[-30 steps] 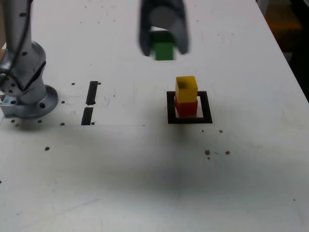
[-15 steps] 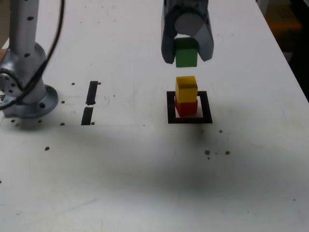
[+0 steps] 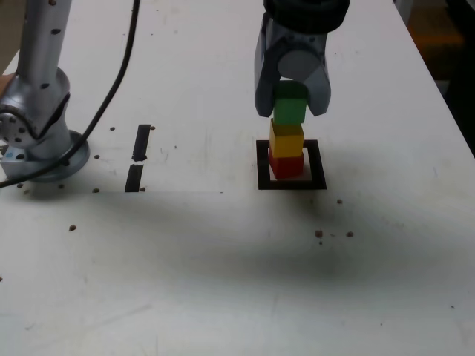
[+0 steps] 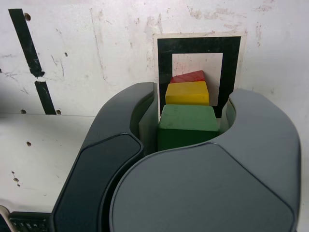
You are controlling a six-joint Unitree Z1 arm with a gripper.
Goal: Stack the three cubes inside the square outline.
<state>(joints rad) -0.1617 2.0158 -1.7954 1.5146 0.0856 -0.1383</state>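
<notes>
Now claw (image 3: pixel 291 104) clamped on green cube (image 3: pixel 290 108), one dark jaw each side, pointing down over desk (image 3: pixel 223 259). Green cube sits w/ its underside at top face of yellow cube (image 3: pixel 286 138); can't tell if touching or just above. Yellow rests on red cube (image 3: pixel 286 164), red standing inside square outline (image 3: pixel 291 183), nearer its left edge in the exterior view.
</notes>
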